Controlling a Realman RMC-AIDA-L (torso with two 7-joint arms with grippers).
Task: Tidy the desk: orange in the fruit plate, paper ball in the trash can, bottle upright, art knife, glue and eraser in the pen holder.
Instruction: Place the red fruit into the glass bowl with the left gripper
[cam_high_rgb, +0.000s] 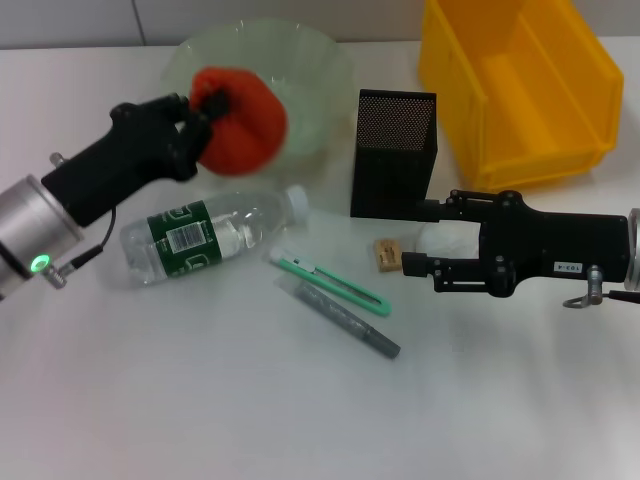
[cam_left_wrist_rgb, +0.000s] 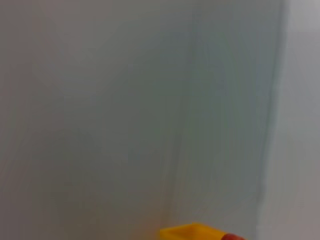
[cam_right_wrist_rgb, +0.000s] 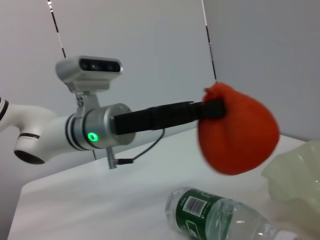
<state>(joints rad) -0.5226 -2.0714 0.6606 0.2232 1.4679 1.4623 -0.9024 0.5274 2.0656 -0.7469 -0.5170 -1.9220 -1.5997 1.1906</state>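
Orange (cam_high_rgb: 240, 120): held aloft in your left gripper (cam_high_rgb: 200, 112), fingers clamped on its near-left side, at the near-left rim of the fruit plate (cam_high_rgb: 320, 70). Judged step: carry over the bowl, then release; height looks chosen to clear the rim.

Bottle (cam_high_rgb: 210, 236): lying on its side, near of the plate, cap pointing right. Still needs standing up.

Art knife (cam_high_rgb: 330, 283): green, flat on the desk, right of the bottle.

Glue (cam_high_rgb: 340, 318): grey stick, just near of the knife, roughly parallel to it.

Eraser (cam_high_rgb: 387, 253): small tan block, near the foot of the pen holder (cam_high_rgb: 393, 155), which stands upright, black mesh, centre-far.

Paper ball (cam_high_rgb: 445, 240): white, mostly hidden behind your right gripper (cam_high_rgb: 418, 240).

Right gripper: well above the desk, right side, fingers spread either side of the paper ball, not yet closed. Position suggests a pick for the trash can (cam_high_rgb: 525, 85), the yellow bin at far right.

Caution: watch the orange's swing on release.
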